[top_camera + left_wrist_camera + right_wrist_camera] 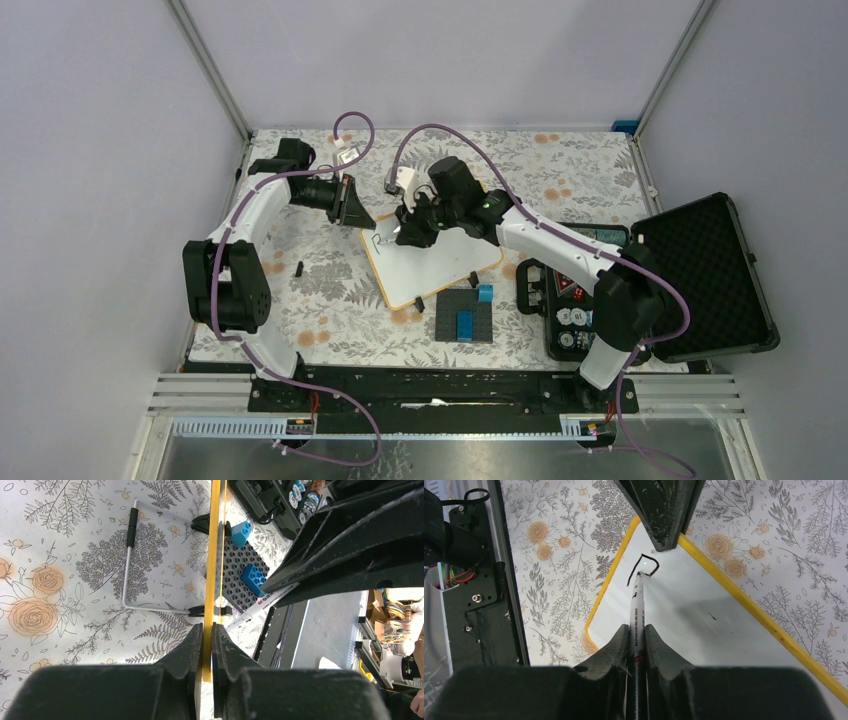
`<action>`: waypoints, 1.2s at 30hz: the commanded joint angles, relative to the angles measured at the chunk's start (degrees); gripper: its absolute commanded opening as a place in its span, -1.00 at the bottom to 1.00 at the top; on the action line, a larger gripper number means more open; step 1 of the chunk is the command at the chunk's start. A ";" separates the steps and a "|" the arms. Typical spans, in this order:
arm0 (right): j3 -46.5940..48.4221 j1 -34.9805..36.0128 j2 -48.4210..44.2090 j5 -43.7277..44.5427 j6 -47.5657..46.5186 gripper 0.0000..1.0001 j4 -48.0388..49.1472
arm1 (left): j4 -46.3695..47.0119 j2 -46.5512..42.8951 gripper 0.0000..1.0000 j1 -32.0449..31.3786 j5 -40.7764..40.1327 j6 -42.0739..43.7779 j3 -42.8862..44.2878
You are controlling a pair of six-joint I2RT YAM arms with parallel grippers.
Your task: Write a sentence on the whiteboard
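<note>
The left jaws are clamped on the yellow edge of the whiteboard [213, 555], at its upper-left corner in the top view. The right jaws grip a marker [637, 615], whose tip touches the board at a single dark curved stroke [643, 556]. The whiteboard sits askew mid-frame on the floral desk [320, 310], just above a grey brick plate [465, 322].

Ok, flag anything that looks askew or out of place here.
The whiteboard lies skewed to the edges of the table, one edge pinched in the left gripper; the right gripper holds a marker on it. Nothing looks spilled or damaged.
</note>
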 commanded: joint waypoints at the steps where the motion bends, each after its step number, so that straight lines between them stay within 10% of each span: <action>1: 1.14 1.60 -0.09 -0.34 0.31 -1.00 0.97 | 0.15 -0.18 -1.00 -1.13 0.14 1.19 0.12; 36: -4.34 -1.11 -4.02 0.96 -0.23 -1.00 0.89 | 0.10 -0.59 -1.00 -1.13 -0.07 0.85 0.05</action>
